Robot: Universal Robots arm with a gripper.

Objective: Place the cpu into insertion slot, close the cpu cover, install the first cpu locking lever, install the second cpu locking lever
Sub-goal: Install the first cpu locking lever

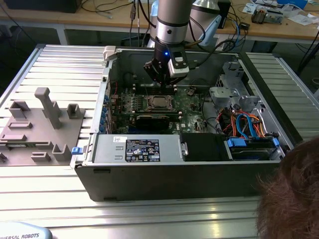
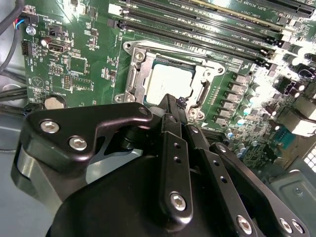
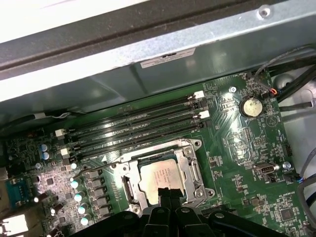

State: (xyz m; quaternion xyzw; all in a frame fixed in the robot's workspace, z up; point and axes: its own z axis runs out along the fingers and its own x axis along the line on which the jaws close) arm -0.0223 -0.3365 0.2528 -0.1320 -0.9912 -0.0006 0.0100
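Far on the exterior view's left, a grey fixture block (image 1: 45, 124) with upright pegs and pockets sits on the slatted metal bench (image 1: 60, 64), just beside the open computer case (image 1: 164, 179). The case lies on its side with its interior facing up. A silver power supply box (image 1: 137, 149) with a label runs along its near wall.

The green board (image 1: 192, 102) lies flat in the case. The arm (image 1: 172, 20) comes down over the board from the far side, and its jaws hang directly above the socket area.

The cpu (image 2: 170, 81) is seated in the socket near the middle of the board. It is a small flat square with a pale silver-grey metal top, level and lined up with the socket edges. The cpu cover (image 2: 134, 84), a thin silvery frame plate, lies down flat around it, with the chip top showing through its square window. Whether the locking levers are latched cannot be told.

In both wrist views the jaws are pressed together with nothing between them. The black fingertips (image 2: 170, 104) point at the near edge of the cpu; contact cannot be confirmed. Four long black memory slots (image 3: 138, 128) run beside the socket.

Further right, blue cables (image 1: 244, 122) loop beside a drive cage. A person's hair (image 1: 291, 194) fills the near right corner.
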